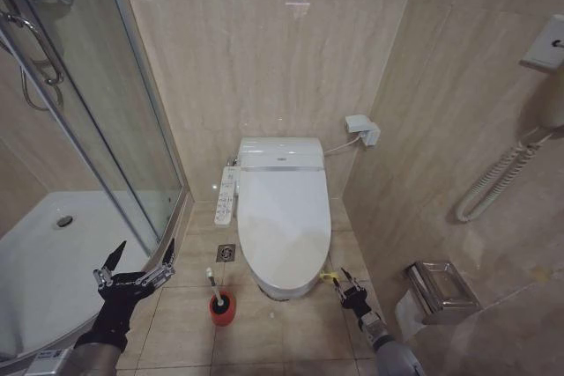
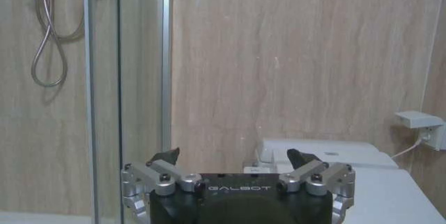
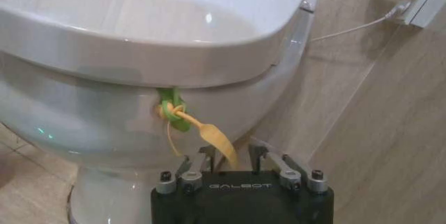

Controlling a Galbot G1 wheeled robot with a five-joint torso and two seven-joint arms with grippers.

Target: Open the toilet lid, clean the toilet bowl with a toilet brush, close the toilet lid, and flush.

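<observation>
Red brush holder (image 1: 222,308); floor drain (image 1: 226,253); paper dispenser (image 1: 441,290).

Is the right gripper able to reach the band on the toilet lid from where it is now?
Probably yes. The right gripper sits low by the bowl's front, fingers slightly apart, with the green-and-yellow band hanging from the closed lid just ahead. Its yellow tail already falls between the fingers; nothing blocks it.

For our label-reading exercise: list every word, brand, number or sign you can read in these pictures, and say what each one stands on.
"GALBOT" on the black body of the left gripper.
"GALBOT" on the black body of the right gripper.
Button markings on the side control panel beside the toilet lid: too small to read.
Nothing else carries readable text.
</observation>
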